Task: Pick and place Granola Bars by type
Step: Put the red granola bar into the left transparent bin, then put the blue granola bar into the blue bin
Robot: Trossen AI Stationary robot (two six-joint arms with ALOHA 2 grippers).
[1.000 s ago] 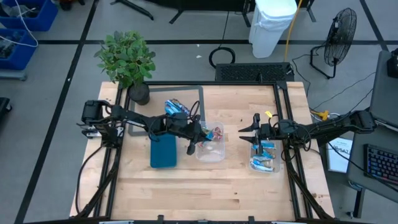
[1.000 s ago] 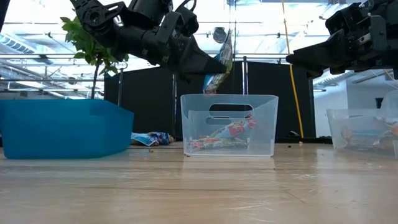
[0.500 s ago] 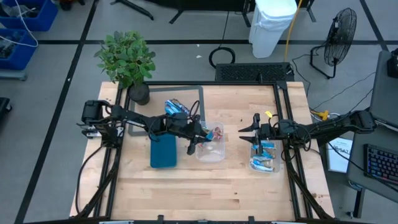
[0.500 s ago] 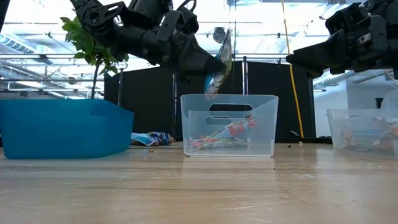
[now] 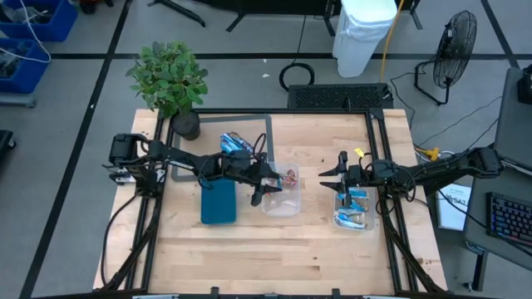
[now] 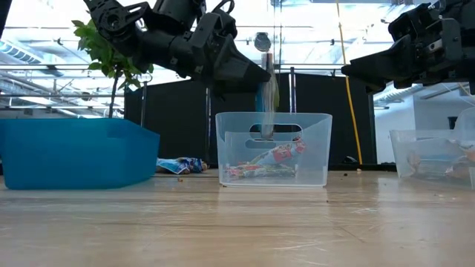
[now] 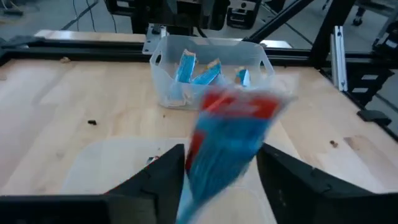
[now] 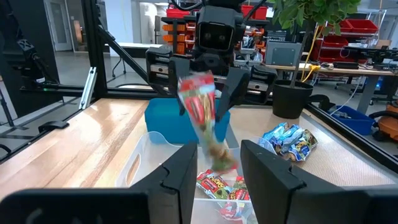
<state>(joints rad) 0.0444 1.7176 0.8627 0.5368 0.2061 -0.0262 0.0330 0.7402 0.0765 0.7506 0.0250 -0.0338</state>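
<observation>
High view places the left end effector [image 5: 268, 184] over the left rim of the middle clear tub [image 5: 281, 204], with the right end effector [image 5: 331, 180] parked just beside the right-hand clear tub [image 5: 355, 218].

Change against the earlier frames: the red multicoloured granola bar [image 6: 265, 104] was pinched and tilted between the left fingers one second ago; now the fingers stand apart and the bar hangs vertical, blurred, half below the tub's rim and free of both fingers. Left wrist view confirms the spread fingers [image 7: 163, 180] with the bar between them, untouched on either side. The right arm has not shifted.

Right end effector: fingers partly apart, holding nothing, as its wrist view shows.

Location of goods: red multicoloured bars lie in the middle tub; light blue-and-white bars [image 5: 353, 201] lie in the right tub; a cluster of blue bars [image 5: 234, 144] rests on the flat grey tray [image 5: 259, 124] at the back, near the potted plant [image 5: 169, 79]. The teal tray [image 5: 219, 202] sits just left of the middle tub.

Clearance: the desk [image 5: 249, 257] is bare timber along its whole near half. A dark frame borders the desk on three sides.

Writing: wrapper print is visible but not legible.
</observation>
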